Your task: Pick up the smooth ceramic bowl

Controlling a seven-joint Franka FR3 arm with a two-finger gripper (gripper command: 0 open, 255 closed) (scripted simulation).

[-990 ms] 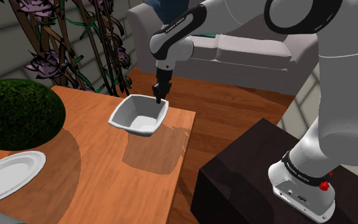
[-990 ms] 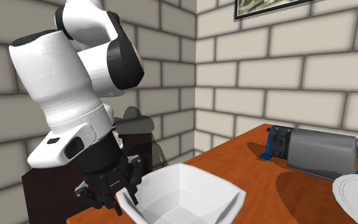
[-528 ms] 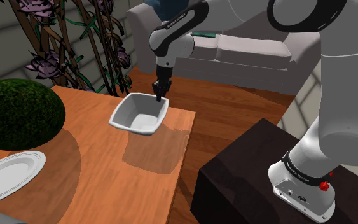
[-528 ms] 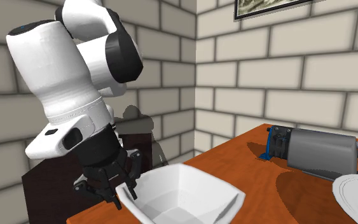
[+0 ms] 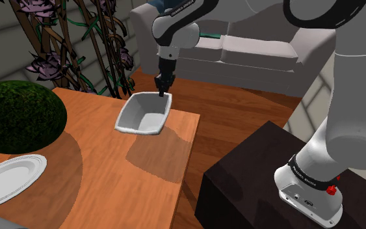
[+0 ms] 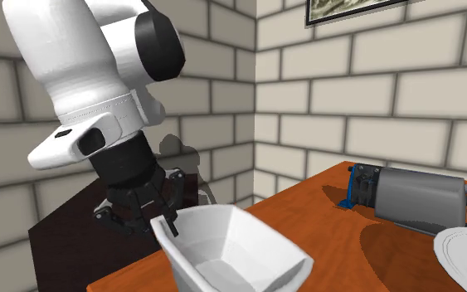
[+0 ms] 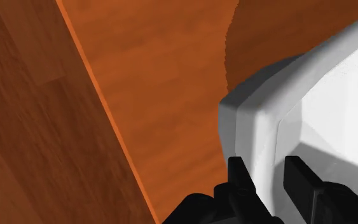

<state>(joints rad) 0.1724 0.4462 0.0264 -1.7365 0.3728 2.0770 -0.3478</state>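
A plain white, squarish bowl [image 5: 143, 114] hangs tilted above the orange wooden table [image 5: 97, 175], near its far corner, and its shadow lies on the tabletop below. My black gripper [image 5: 162, 95] comes down from above and is shut on the bowl's far rim. In the second exterior view the gripper [image 6: 164, 222] clasps the wall of the bowl [image 6: 240, 257] on the side toward the arm. The wrist view shows the two fingers [image 7: 238, 170] pinching the rim of the bowl [image 7: 317, 108], one inside and one outside, with the table's edge [image 7: 101, 108] below.
A dark green rounded bush [image 5: 15, 117] and a white plate [image 5: 9, 179] sit at the shoulder view's left. A purple-flowered plant [image 5: 77, 45] and a sofa [image 5: 253, 52] stand behind. A grey cylinder [image 6: 410, 195] lies on the table's far side. The dark stand [image 5: 266, 188] is close by.
The gripper has risen with the bowl in it. The bowl has lifted higher off the table and tipped more steeply. The fingers stayed clamped on the rim.
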